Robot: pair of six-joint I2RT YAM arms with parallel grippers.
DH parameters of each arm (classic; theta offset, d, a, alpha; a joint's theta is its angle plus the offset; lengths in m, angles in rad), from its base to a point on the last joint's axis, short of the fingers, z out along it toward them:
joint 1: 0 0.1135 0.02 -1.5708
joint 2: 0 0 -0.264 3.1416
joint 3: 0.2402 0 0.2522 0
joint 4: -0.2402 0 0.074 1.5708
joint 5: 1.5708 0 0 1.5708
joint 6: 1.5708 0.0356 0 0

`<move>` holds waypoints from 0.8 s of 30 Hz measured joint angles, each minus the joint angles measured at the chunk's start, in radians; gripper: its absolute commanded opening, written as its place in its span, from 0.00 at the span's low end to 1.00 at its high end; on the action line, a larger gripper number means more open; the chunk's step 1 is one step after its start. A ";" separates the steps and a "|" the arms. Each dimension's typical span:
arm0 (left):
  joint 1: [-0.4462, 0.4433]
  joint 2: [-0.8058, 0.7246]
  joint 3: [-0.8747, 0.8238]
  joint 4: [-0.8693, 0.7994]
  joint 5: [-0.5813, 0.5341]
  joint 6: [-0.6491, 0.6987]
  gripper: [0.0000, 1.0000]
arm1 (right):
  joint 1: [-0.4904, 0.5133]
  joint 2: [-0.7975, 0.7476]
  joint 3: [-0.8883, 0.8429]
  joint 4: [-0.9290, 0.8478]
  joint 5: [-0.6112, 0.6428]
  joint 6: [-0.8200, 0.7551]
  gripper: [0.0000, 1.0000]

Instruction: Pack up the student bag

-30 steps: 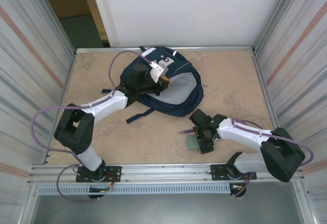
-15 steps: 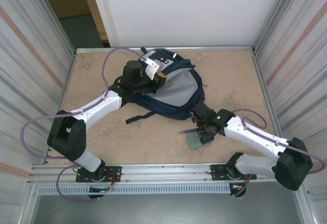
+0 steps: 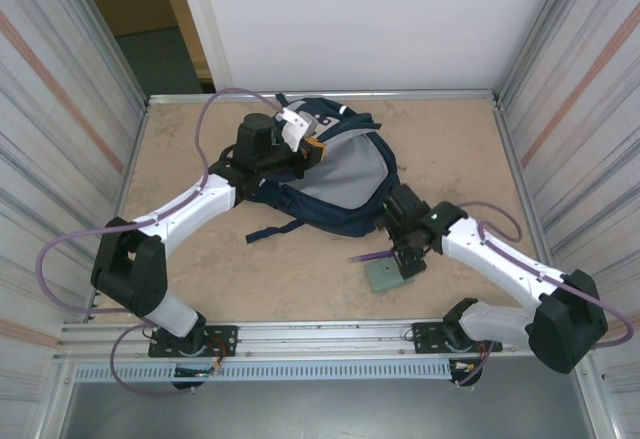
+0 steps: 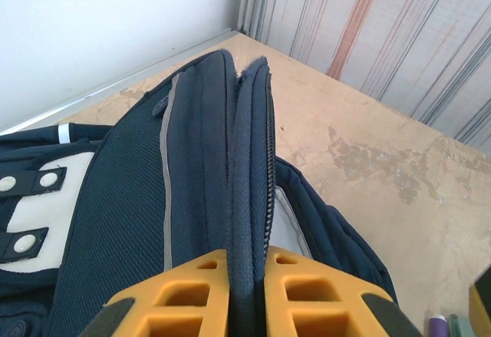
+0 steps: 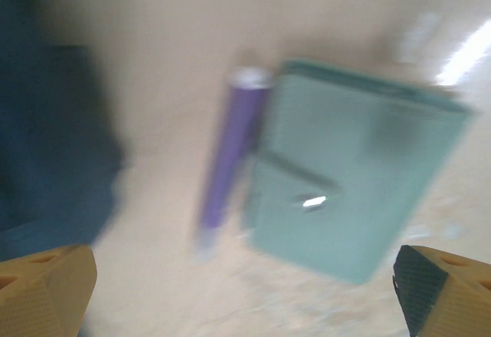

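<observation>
The student bag (image 3: 345, 174), navy with pale grey lining showing, lies at the back middle of the table. My left gripper (image 3: 312, 149) is shut on a fold of the bag's navy rim beside the zipper (image 4: 247, 291) and holds it up, so the mouth gapes. My right gripper (image 3: 405, 259) hangs open and wide just in front of the bag, with nothing between its fingers (image 5: 244, 287). Below it on the table lie a flat green notebook (image 5: 353, 183) (image 3: 381, 277) and a purple pen (image 5: 230, 160) (image 3: 362, 257) side by side. The right wrist view is blurred.
A navy bag strap (image 3: 272, 229) trails onto the tan tabletop toward the front left. Walls with striped wallpaper close both sides and a white wall (image 3: 380, 29) stands behind. An aluminium rail (image 3: 320, 337) runs along the near edge.
The left gripper has lifted the bag's rim up and back, showing more grey lining. The right gripper has moved toward the bag and opened wider over the notebook and pen.
</observation>
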 measured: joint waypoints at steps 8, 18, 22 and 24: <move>0.000 0.000 -0.001 0.000 0.017 0.008 0.00 | 0.064 0.006 -0.044 0.003 -0.012 0.048 0.99; -0.008 0.001 -0.029 -0.003 0.066 0.027 0.23 | -0.066 -0.061 -0.044 0.006 -0.012 -0.012 0.99; -0.020 0.011 -0.026 -0.007 0.137 0.016 0.44 | -0.121 -0.099 -0.035 0.014 -0.012 -0.085 1.00; -0.019 0.011 -0.026 -0.010 0.175 0.003 0.47 | -0.145 -0.106 -0.013 0.038 -0.013 -0.152 1.00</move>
